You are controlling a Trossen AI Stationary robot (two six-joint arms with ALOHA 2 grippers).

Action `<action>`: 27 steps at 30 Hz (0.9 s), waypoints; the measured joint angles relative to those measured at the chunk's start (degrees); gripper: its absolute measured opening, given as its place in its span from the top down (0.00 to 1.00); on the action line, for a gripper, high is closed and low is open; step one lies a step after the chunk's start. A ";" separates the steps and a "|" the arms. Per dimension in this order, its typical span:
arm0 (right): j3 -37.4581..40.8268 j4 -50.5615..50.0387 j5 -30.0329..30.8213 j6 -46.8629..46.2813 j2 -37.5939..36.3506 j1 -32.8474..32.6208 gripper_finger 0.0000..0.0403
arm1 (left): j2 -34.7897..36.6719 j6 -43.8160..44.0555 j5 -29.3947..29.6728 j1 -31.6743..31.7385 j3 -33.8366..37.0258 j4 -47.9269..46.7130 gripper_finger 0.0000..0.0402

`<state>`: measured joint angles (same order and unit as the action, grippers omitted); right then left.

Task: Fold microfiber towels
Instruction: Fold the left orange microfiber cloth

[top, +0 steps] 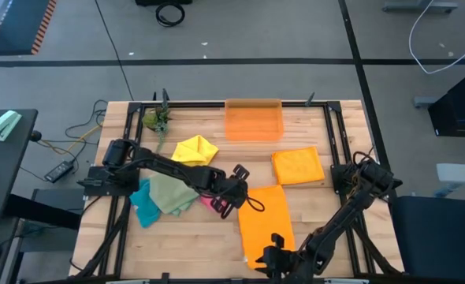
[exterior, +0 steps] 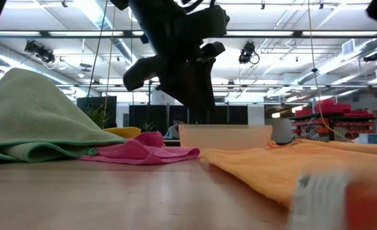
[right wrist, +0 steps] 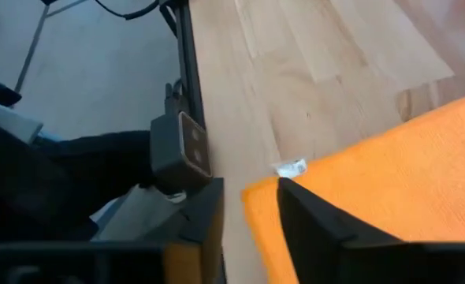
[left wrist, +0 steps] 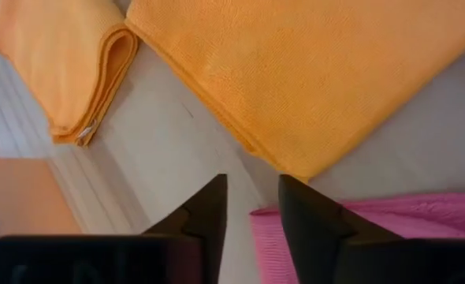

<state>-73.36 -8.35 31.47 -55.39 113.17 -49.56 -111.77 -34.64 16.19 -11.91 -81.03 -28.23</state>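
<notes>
- The orange towel (top: 265, 221) lies flat on the worktop (top: 327, 213), already doubled into a long strip running from the middle toward the near edge.
- The left end effector (top: 234, 199) hovers at the strip's far corner beside the pink towel (top: 207, 203). Its fingers (left wrist: 209, 217) stand slightly apart with nothing between them.
- The right end effector (top: 277, 254) sits at the strip's near corner, where a small white tag (right wrist: 292, 167) shows. Its fingers are likewise a little apart and empty.
- My judgement: the next fold should bring one short end over the other. Grip both layers at each corner, lift evenly, and lay the edges flush so the strip does not skew.
- Count of towels: one folded orange square (top: 298, 166) near the bin, one orange strip, one yellow (top: 195, 149), one green (top: 172, 192), one teal (top: 145, 203), and one pink, six in all.
- One see-through orange bin (top: 254, 120) stands at the far edge.
</notes>
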 joint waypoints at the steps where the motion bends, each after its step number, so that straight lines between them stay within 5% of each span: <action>1: 0.00 -0.06 -0.24 0.10 -0.13 -0.04 0.63 | -0.02 1.03 -0.40 -0.20 0.00 -0.02 0.66; 8: -0.02 -13.49 0.77 -5.30 -2.08 -3.41 0.60 | -0.67 8.54 -12.70 -2.87 0.00 2.67 0.64; 13: 3.38 -24.00 6.51 -13.83 -2.99 -8.12 0.83 | -2.85 9.69 -12.97 -5.91 -0.12 10.26 0.80; 17: 11.61 -21.26 9.98 -16.25 -6.26 -8.34 0.98 | -6.06 10.69 -12.78 -6.83 0.02 16.03 0.97; 27: 42.38 7.72 3.91 -5.50 -21.93 -0.76 0.99 | -9.76 26.61 -12.63 -7.07 0.00 21.03 0.98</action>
<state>-30.98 -0.63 35.38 -60.89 91.24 -50.32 -121.53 -8.04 3.56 -18.98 -81.04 -7.20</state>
